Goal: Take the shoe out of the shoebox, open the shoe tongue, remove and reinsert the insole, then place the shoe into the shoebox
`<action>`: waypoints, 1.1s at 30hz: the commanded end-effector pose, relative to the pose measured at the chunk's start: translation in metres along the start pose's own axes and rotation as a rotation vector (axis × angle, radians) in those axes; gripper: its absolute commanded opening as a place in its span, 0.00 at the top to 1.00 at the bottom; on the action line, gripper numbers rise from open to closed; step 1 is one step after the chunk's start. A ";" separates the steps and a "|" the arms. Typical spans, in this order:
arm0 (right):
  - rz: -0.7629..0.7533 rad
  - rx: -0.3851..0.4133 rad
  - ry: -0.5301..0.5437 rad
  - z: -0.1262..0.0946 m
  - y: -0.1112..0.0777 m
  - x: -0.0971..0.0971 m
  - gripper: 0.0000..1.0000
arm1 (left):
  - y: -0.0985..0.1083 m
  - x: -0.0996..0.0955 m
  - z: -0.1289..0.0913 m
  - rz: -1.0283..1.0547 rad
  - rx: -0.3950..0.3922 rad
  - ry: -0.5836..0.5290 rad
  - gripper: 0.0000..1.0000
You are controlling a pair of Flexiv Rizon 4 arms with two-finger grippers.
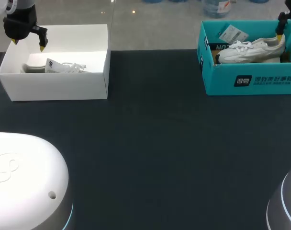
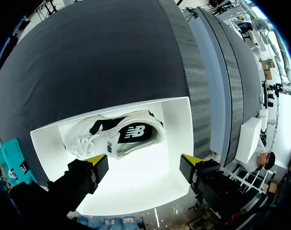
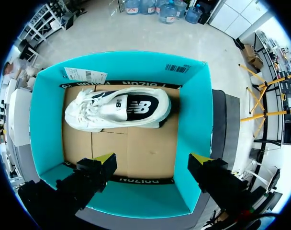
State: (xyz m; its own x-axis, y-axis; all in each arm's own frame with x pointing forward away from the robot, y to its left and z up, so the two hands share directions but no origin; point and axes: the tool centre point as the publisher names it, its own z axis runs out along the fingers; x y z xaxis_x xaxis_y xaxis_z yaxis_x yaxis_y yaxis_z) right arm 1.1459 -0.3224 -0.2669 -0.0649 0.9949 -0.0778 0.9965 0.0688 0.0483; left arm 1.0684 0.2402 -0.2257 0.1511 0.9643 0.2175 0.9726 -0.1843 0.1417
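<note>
Saw the left tool (image 2: 145, 160) spread apart, empty, above the white shoebox (image 1: 59, 86) on the dark desk (image 1: 145, 143), a white shoe (image 2: 114, 135) lying inside. Saw the right tool (image 3: 152, 158) likewise apart over the teal shoebox (image 3: 191, 124), second shoe (image 3: 119, 108) inside.

- L arm (image 1: 18, 21): black wrist housing under a pale grey link.
- L jaws: two black, blocky fingers (image 2: 83, 176) w/ bright yellow wedge tips.
- R jaws: same build. Black fingers (image 3: 93, 175), yellow tips.
- L base (image 1: 21, 177): big glossy white dome. Faint embossed round logo on top, one small dark hole nr the edge, thin lt-blue glowing ring below.
- R base (image 1: 286, 201): grey-white curve w/ the same lt-blue ring.
</note>
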 end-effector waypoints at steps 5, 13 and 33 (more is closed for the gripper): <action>-0.026 0.062 0.013 0.011 0.037 -0.004 0.00 | -0.001 0.000 -0.001 0.001 -0.002 0.001 0.00; -0.044 0.050 0.009 0.021 0.047 -0.001 0.00 | -0.001 0.000 -0.001 0.001 -0.002 0.001 0.00; -0.104 0.034 0.014 0.055 0.059 -0.007 0.00 | -0.001 0.000 -0.001 0.001 -0.002 0.001 0.00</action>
State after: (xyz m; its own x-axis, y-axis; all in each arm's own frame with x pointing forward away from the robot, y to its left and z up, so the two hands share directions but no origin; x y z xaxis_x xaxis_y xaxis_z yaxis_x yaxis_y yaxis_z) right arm 1.1942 -0.3249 -0.3135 -0.1663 0.9830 -0.0783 0.9851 0.1692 0.0313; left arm 1.0684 0.2402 -0.2257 0.1511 0.9643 0.2175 0.9726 -0.1843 0.1418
